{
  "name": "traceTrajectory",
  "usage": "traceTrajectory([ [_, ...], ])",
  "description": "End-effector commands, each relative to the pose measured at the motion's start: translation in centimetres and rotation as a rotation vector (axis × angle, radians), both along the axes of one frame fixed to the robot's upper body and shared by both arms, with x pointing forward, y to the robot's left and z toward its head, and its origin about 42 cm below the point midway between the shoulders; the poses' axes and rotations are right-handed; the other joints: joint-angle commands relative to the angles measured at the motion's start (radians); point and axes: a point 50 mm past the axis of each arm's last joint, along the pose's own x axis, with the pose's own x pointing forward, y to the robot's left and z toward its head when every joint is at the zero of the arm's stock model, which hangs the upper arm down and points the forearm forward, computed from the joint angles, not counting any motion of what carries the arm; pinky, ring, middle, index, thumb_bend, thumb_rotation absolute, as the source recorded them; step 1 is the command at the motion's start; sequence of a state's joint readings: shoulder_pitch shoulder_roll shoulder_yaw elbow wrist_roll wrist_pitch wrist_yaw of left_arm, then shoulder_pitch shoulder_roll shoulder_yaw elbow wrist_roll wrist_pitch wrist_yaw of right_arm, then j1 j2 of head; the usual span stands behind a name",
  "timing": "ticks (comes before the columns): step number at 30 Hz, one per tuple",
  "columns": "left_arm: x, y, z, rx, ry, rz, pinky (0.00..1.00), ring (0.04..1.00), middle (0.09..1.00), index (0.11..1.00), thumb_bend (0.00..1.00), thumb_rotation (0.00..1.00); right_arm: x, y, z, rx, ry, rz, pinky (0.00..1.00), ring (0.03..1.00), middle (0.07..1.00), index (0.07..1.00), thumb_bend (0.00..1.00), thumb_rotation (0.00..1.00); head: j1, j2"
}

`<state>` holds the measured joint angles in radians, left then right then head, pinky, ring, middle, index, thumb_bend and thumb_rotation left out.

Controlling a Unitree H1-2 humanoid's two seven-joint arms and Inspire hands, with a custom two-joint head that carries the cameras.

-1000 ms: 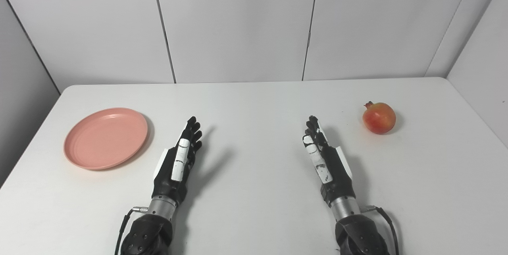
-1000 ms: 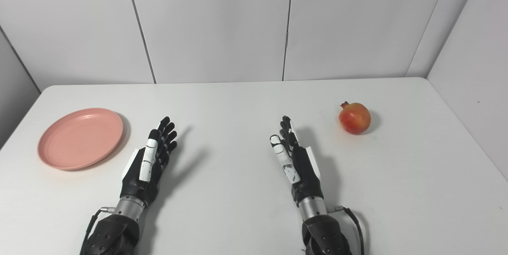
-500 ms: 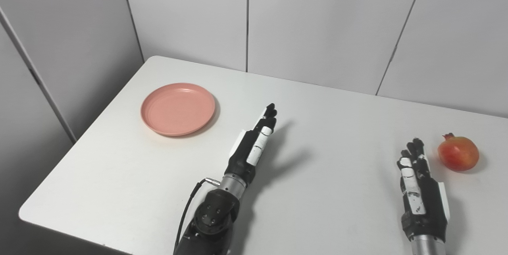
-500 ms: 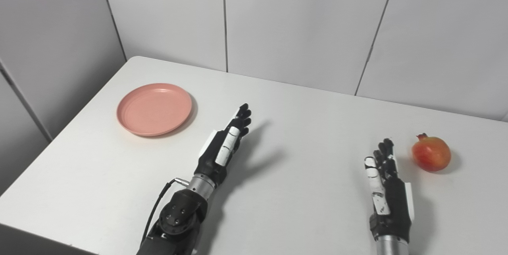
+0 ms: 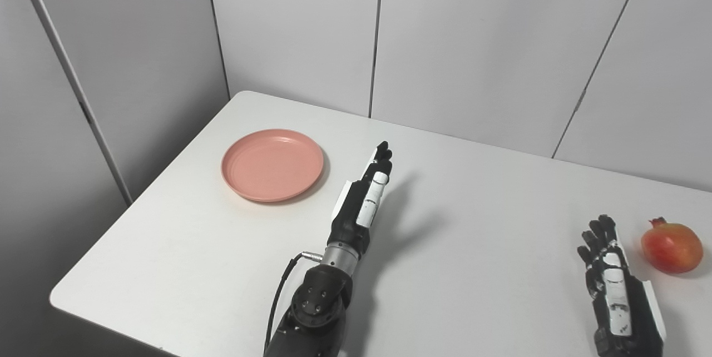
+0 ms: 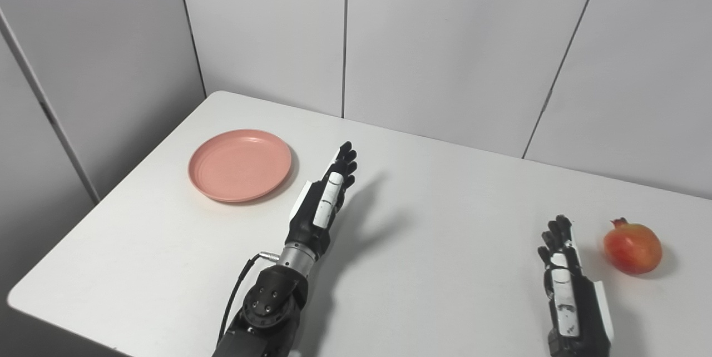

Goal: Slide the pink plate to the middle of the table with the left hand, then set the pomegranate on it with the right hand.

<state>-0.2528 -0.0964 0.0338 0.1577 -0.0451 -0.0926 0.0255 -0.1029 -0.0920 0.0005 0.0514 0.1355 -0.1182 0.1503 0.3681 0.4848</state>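
Note:
A round pink plate lies empty near the table's left side. My left hand is raised a little above the table just right of the plate, open, fingers straight and pointing away, not touching the plate. A red-orange pomegranate sits at the far right of the table. My right hand rests low near the bottom right, open and empty, a short gap left of the pomegranate.
The white table ends at a left edge and a rounded near-left corner. Grey wall panels stand close behind the table and along its left side.
The camera has turned left, so the whole scene shifted right and tilted. My left hand has reached forward and sits nearer the plate. Plate and pomegranate stay where they were.

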Motion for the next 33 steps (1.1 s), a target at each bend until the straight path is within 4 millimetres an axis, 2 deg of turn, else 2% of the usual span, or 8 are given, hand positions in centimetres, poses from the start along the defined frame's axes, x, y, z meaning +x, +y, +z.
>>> traceTrajectory([
  [1,1.5,0.1,2.7,-0.022,-0.087,-0.001,1.0,1.0,1.0,1.0,0.73,1.0,-0.1,-0.3,0.0,0.007,-0.039,-0.004,1.0,1.0,1.0,1.0,0.59,0.95,0.001,-0.002],
  [7,2.5,2.4,4.4,-0.004,-0.144,0.077,1.0,0.991,0.995,0.993,0.74,1.0,-0.1,-0.4,0.1,0.014,-0.035,-0.003,1.0,1.0,1.0,1.0,0.58,0.94,0.001,-0.008],
  [11,3.0,4.4,5.7,0.03,-0.166,0.139,0.92,0.934,0.938,0.934,0.73,1.0,-0.2,-0.4,0.2,0.009,-0.037,0.0,1.0,1.0,1.0,1.0,0.57,0.95,0.0,-0.007],
  [13,3.2,5.0,6.2,0.018,-0.17,0.156,0.88,0.894,0.892,0.884,0.77,1.0,-0.2,-0.5,0.3,0.009,-0.035,-0.002,1.0,1.0,1.0,1.0,0.58,0.94,-0.001,-0.009],
  [15,3.5,6.4,6.8,0.016,-0.186,0.196,0.84,0.851,0.849,0.843,0.76,1.0,-0.3,-0.5,0.3,0.01,-0.043,0.0,1.0,1.0,1.0,1.0,0.56,0.95,-0.002,-0.012],
  [23,4.4,12.3,8.1,0.07,-0.208,0.308,0.83,0.834,0.828,0.816,0.76,1.0,-0.2,0.0,0.4,0.015,-0.04,-0.001,1.0,1.0,1.0,1.0,0.56,0.94,-0.015,-0.016],
  [29,4.1,15.3,9.3,0.077,-0.225,0.405,0.82,0.809,0.801,0.793,0.79,1.0,-0.2,0.0,0.4,0.0,-0.05,-0.004,1.0,1.0,1.0,1.0,0.57,0.95,-0.02,-0.028],
  [33,3.8,17.5,9.2,0.149,-0.223,0.476,0.77,0.78,0.776,0.766,0.8,1.0,-0.2,0.0,0.3,0.009,-0.048,-0.004,1.0,1.0,1.0,1.0,0.57,0.92,-0.01,-0.029],
])
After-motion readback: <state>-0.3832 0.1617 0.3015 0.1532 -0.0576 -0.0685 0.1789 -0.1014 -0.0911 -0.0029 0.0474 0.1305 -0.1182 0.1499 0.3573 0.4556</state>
